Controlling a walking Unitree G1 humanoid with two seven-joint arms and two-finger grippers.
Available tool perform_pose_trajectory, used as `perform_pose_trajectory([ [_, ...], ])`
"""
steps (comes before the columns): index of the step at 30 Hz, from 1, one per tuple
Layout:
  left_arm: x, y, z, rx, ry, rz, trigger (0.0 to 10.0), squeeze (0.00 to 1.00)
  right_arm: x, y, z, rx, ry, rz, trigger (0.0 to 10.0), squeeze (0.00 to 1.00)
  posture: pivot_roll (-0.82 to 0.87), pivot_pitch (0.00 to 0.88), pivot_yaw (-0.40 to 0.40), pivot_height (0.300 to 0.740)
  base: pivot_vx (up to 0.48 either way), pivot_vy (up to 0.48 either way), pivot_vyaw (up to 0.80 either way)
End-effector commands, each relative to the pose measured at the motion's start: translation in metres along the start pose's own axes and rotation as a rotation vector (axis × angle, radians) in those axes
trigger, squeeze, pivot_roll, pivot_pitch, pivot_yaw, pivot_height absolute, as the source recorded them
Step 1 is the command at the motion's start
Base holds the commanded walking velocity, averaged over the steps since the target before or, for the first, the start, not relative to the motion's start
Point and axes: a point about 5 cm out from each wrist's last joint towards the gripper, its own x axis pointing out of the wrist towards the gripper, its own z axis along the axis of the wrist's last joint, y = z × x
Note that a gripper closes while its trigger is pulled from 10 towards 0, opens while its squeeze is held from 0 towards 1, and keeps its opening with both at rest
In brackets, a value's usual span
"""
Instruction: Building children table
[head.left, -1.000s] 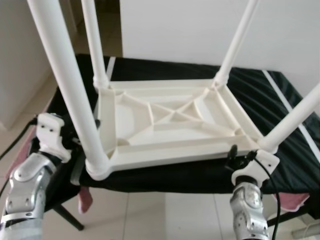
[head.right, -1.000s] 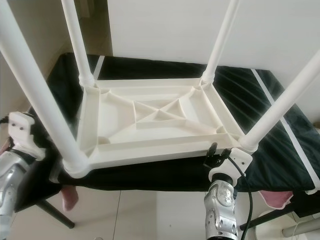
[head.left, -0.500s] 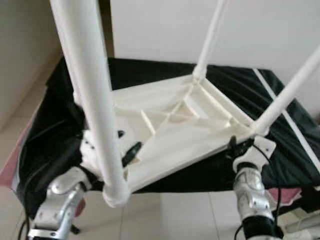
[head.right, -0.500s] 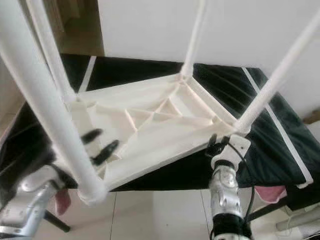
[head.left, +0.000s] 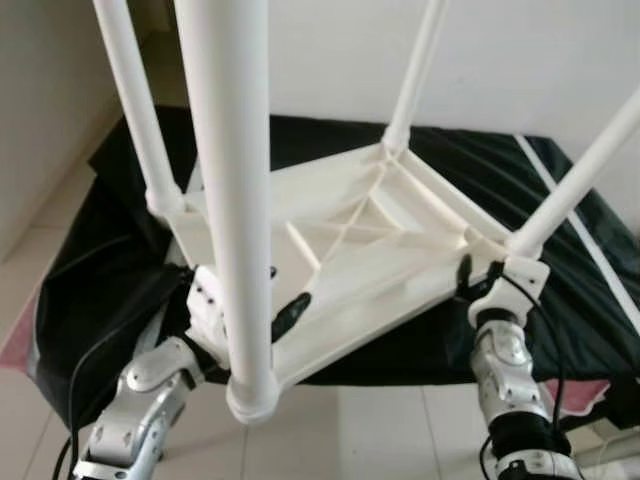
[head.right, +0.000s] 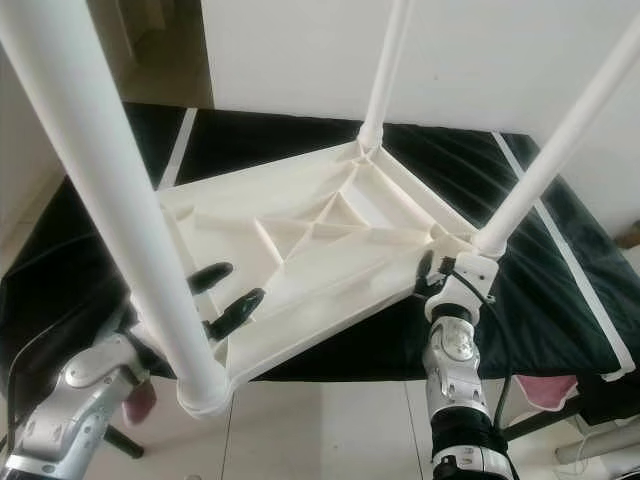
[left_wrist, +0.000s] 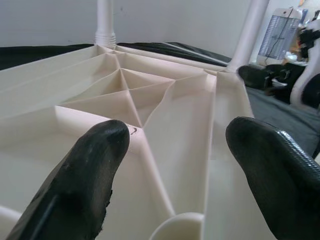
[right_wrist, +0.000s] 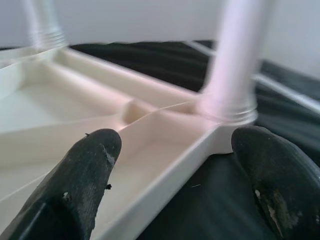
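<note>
Two grippers flank the upturned white plastic children's table (head.right: 300, 240) on the black-draped bench (head.right: 540, 270), legs up: left gripper (head.right: 222, 296) and right gripper (head.right: 432, 270) at its near corners, jaws wide, holding nothing.

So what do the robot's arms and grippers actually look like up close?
Both arms are jointed silver metal, with white plastic wrist housings and thin black cables running alongside. The left gripper and right gripper each have two long, rounded, glossy black fingers, slightly scuffed.
</note>
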Motion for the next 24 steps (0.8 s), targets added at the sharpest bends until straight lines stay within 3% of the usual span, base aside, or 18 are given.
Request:
perform_pose_trajectory([
  [1, 0.001, 0.000, 0.001, 0.020, 0.000, -0.025, 10.0, 0.00, -0.001, -0.011, -0.001, -0.012, -0.005, -0.052, 10.0, 0.00, 0.08, 0.055, -0.086, 0.740, 0.000, 0.000, 0.00],
  [3, -0.001, 0.005, 0.000, 0.012, 0.011, 0.000, 10.0, 0.00, -0.009, -0.028, -0.009, -0.026, 0.016, -0.181, 10.0, 0.00, 0.08, 0.054, -0.086, 0.740, 0.000, 0.000, 0.00],
  [5, -0.001, 0.005, 0.000, 0.012, 0.011, 0.000, 10.0, 0.00, -0.009, -0.028, -0.009, -0.026, 0.016, -0.181, 10.0, 0.00, 0.08, 0.054, -0.086, 0.740, 0.000, 0.000, 0.00],
  [6, -0.001, 0.007, 0.000, 0.002, 0.015, -0.003, 10.0, 0.00, -0.014, -0.034, -0.015, -0.034, 0.037, -0.242, 10.0, 0.00, 0.07, 0.053, -0.083, 0.740, 0.000, 0.000, 0.00],
  [13, 0.000, 0.005, 0.000, -0.010, 0.020, -0.019, 10.0, 0.00, -0.021, -0.038, -0.029, -0.011, 0.119, -0.288, 10.0, 0.00, 0.07, 0.050, -0.075, 0.740, 0.000, 0.000, 0.00],
  [19, 0.002, 0.001, 0.000, -0.007, 0.025, -0.042, 10.0, 0.00, -0.016, -0.032, -0.038, 0.003, 0.188, -0.204, 10.0, 0.00, 0.06, 0.046, -0.071, 0.740, 0.000, 0.000, 0.00],
  [24, 0.006, -0.006, -0.007, -0.029, 0.086, -0.072, 10.0, 0.00, -0.005, -0.022, -0.040, -0.030, 0.245, -0.089, 10.0, 0.00, 0.07, 0.038, -0.074, 0.740, 0.000, 0.000, 0.00],
])
